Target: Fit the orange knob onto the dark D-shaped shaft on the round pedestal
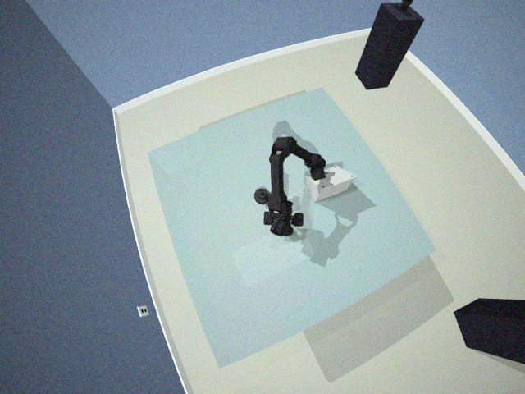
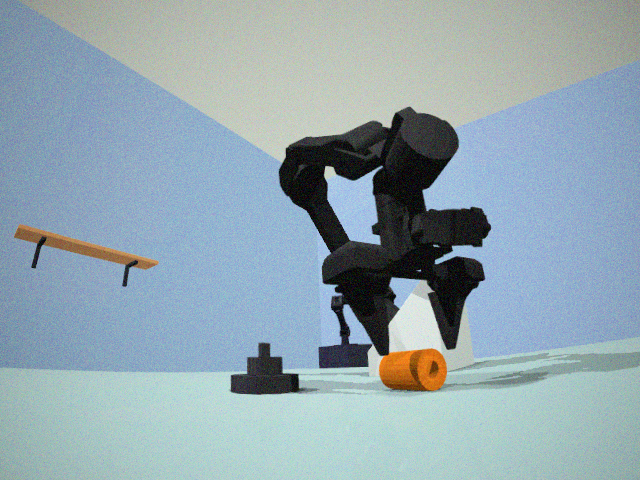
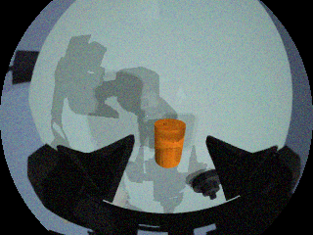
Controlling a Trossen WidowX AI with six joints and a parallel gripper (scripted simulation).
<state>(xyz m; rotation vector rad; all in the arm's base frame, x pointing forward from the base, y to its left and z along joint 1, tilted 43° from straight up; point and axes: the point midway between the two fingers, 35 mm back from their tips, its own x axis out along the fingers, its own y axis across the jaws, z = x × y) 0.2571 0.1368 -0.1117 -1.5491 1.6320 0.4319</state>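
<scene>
Relative to the orange knob — lying on its side — the gripper hangs above, fingers wide apart.

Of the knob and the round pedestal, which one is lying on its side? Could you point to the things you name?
The orange knob (image 2: 400, 370) (image 3: 169, 144): its holed end faces sideways; the dark pedestal (image 1: 261, 195) (image 2: 264, 383) (image 3: 204, 182) stands upright.
</scene>
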